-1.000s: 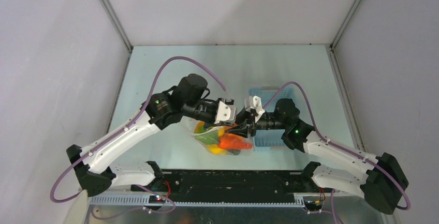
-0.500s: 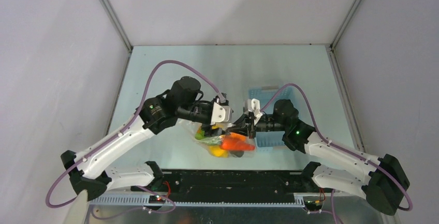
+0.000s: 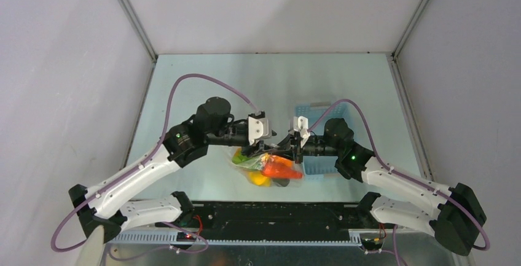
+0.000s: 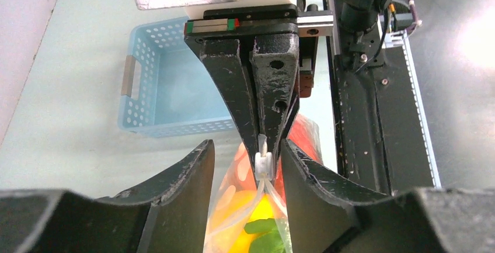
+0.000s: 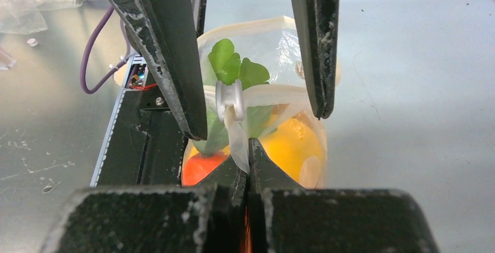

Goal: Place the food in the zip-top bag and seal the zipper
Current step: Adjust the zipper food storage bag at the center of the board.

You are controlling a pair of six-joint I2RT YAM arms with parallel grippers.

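Note:
The zip-top bag [image 3: 267, 166] hangs between my two grippers just above the table, with the food [image 3: 276, 168] inside: orange, yellow and green pieces. My right gripper [image 3: 285, 149] is shut on the end of the bag's white zipper strip [image 5: 238, 136]. My left gripper [image 3: 268, 147] is open, one finger on each side of the zipper's white slider [image 4: 262, 162], not touching it. In the right wrist view the slider [image 5: 229, 98] sits between the left gripper's fingers [image 5: 157, 48], with a green piece [image 5: 230, 60] and a yellow piece [image 5: 292, 142] behind the plastic.
A light blue perforated basket [image 3: 316, 109] stands on the table right behind my right gripper; it also shows in the left wrist view [image 4: 169, 89]. The black base rail [image 3: 270, 214] runs along the near edge under the bag.
My left arm has drawn back to the left and its gripper has shifted slightly left along the bag's top. The right gripper has closed, nearly still. The bag hangs a little lower.

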